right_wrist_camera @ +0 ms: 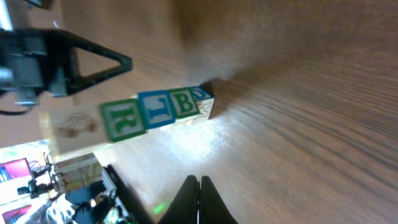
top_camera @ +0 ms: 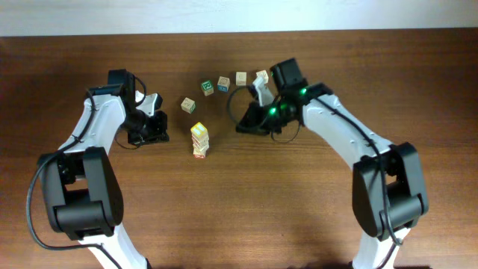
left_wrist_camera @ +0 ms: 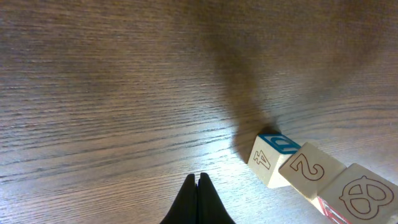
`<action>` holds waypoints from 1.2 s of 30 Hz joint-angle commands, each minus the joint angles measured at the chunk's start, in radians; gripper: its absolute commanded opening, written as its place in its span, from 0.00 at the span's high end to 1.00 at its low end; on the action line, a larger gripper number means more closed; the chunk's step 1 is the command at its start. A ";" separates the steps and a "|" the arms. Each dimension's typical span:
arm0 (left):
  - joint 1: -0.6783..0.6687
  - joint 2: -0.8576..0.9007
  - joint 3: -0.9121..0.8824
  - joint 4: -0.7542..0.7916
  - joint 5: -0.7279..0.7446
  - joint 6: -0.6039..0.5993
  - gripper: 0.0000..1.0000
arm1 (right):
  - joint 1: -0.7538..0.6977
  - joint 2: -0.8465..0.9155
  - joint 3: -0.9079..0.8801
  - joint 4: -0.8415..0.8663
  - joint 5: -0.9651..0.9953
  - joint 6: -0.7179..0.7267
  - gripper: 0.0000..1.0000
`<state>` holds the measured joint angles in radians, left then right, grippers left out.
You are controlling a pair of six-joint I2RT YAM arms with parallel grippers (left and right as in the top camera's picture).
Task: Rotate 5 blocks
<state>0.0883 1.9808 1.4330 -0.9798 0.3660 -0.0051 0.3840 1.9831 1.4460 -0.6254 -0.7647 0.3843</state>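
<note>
Wooden table (top_camera: 239, 224), blocks (top_camera: 199, 140) in one stack, others loose.
Left pincer (left_wrist_camera: 198, 179) and right pincer (right_wrist_camera: 199, 180) pressed together, empty; blocks lie ahead of both.

Brown wood-grain counter (top_camera: 246, 217); five separate cubes (top_camera: 223, 83) form an arc with gaps between them; pale wall (top_camera: 224, 15) behind.

It looks like a robotics lab: the left arm (top_camera: 99, 121) and right arm (top_camera: 337, 125) stand at a wooden table (top_camera: 239, 217) below a plain pale wall (top_camera: 224, 13), with cluttered equipment (right_wrist_camera: 28, 186) at the right wrist view's lower left.
</note>
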 commanded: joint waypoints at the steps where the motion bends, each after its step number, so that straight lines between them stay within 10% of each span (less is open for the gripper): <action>1: 0.008 0.003 0.017 0.005 0.000 -0.009 1.00 | 0.034 0.006 -0.078 0.091 -0.016 0.031 0.96; 15: 0.008 0.003 0.017 0.010 0.000 -0.009 1.00 | 0.138 0.071 -0.202 0.469 0.093 0.221 0.96; 36: 0.008 0.003 0.017 0.010 0.000 -0.009 1.00 | -0.006 0.101 -0.229 0.510 -0.225 0.574 0.96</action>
<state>0.0883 1.9808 1.4330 -0.9722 0.3660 -0.0051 0.3759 2.0724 1.2510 -0.1116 -0.9203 0.8822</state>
